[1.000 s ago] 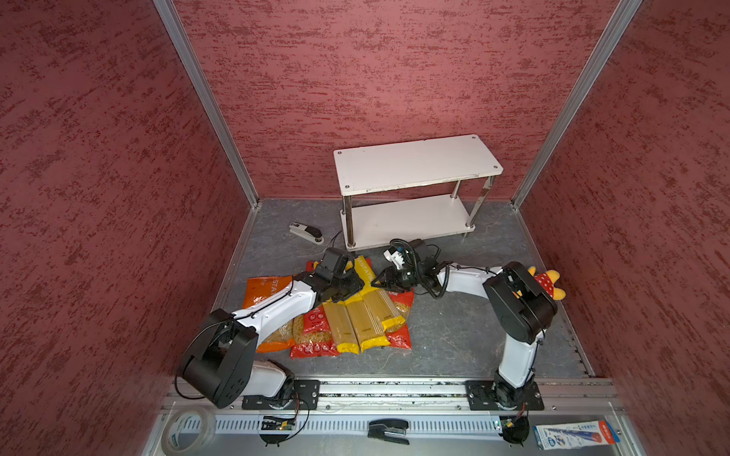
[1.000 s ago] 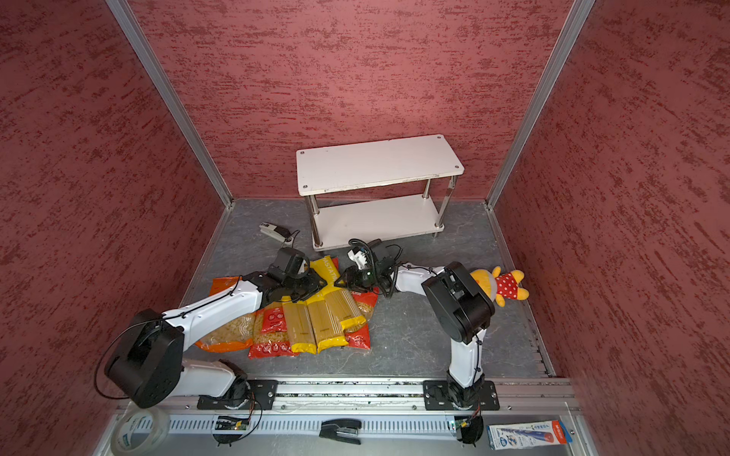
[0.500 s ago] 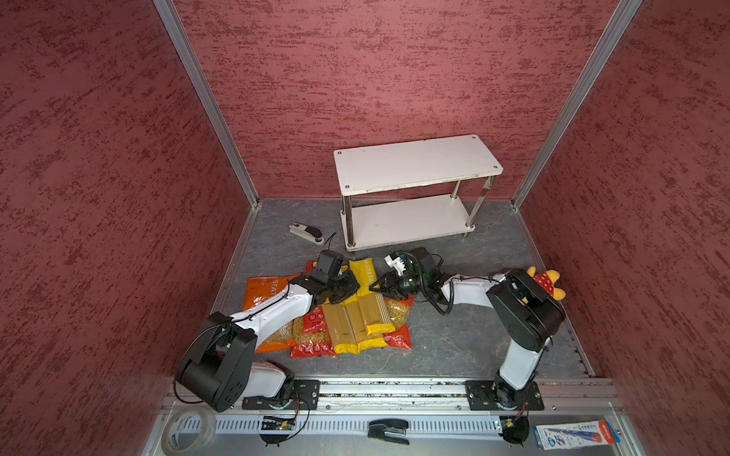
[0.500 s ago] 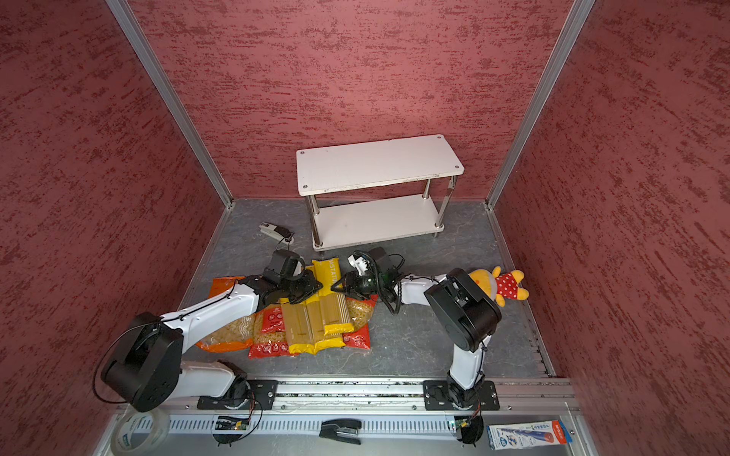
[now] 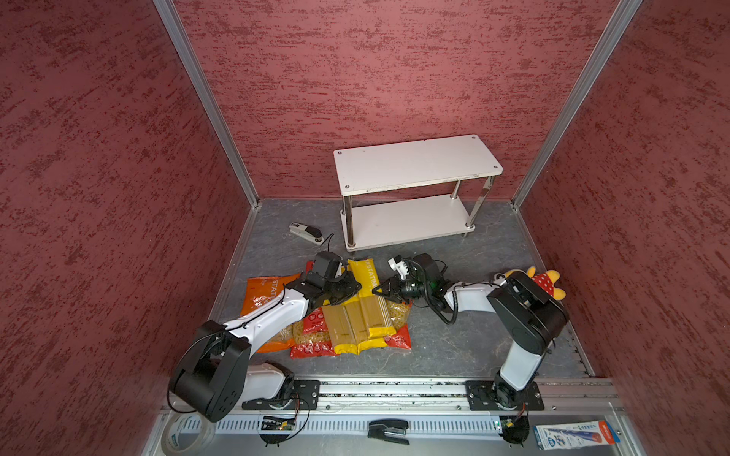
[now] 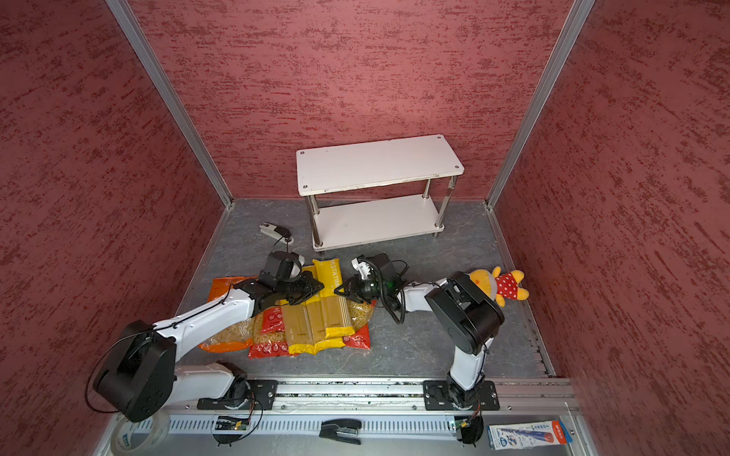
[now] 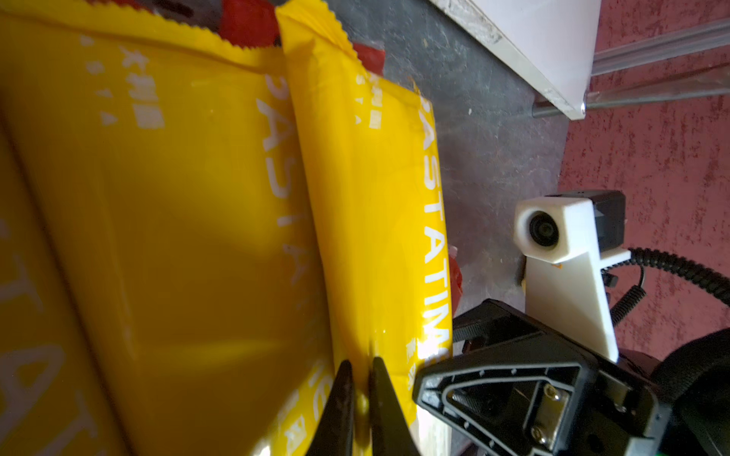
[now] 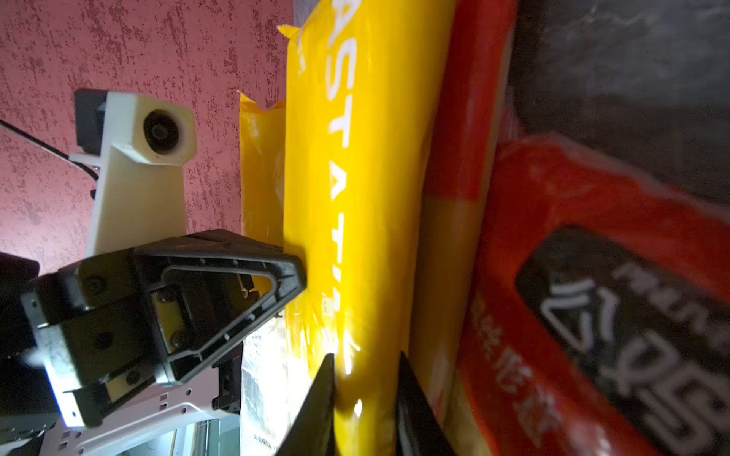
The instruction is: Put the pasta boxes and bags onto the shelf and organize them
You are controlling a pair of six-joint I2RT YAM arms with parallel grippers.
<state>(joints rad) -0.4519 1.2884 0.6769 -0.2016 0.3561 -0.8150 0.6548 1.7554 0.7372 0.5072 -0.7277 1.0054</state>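
The pasta packs lie in a pile on the grey floor in front of the shelf [image 5: 414, 173]. On the pile are long yellow spaghetti packs [image 5: 357, 321], beside them an orange bag [image 5: 264, 292], and underneath red bags [image 5: 312, 347]. The uppermost yellow spaghetti pack [image 5: 365, 274] [image 6: 330, 272] points toward the shelf. My left gripper [image 5: 354, 287] [image 7: 360, 395] is shut, pinching this pack's yellow film [image 7: 379, 221]. From the opposite side my right gripper [image 5: 376, 292] [image 8: 365, 395] is shut on the same pack [image 8: 355, 177]. Both shelf boards are bare.
A white-and-black stapler [image 5: 306, 232] lies left of the shelf. A yellow plush toy [image 5: 547, 282] sits behind the right arm. On the front rail are a tape roll [image 5: 185, 434], a black stapler [image 5: 389, 430] and a blue-white carton [image 5: 574, 434]. Red walls close in three sides.
My right jaws have narrowed onto the yellow pack, and the right forearm has shifted a little. The left gripper has pinched shut at the pack's other side.
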